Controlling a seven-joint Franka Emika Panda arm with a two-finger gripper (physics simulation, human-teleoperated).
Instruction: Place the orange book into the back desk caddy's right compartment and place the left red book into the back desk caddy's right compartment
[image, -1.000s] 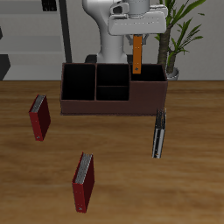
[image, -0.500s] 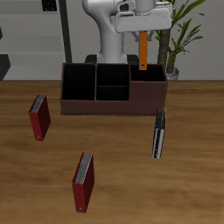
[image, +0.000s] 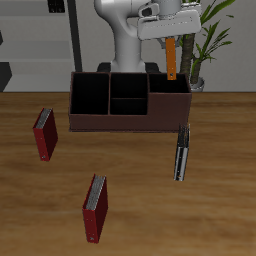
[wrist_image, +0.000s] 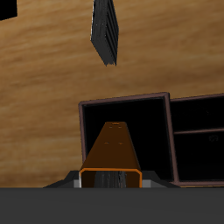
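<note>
— Wrist view first: what have I got in the claw (wrist_image: 110, 178)?

— I'm pinching the orange book (wrist_image: 112, 150) by its upper end; it hangs straight down from the fingers, its top end facing the camera. Directly under it I see the right compartment (wrist_image: 127, 109) of the back desk caddy (image: 128, 102), dark and open.

— And from outside?

— My claw (image: 170, 37) hangs high over that wide end section, the orange book upright below it, its lower end just above the caddy's rim.

— Other books?

— A thin black book (image: 181, 151) lies on the table in front of the claw. The left red book (image: 95, 208) lies beyond the caddy's other end, well apart from the claw. A second red book (image: 44, 134) lies farther forward.
</note>
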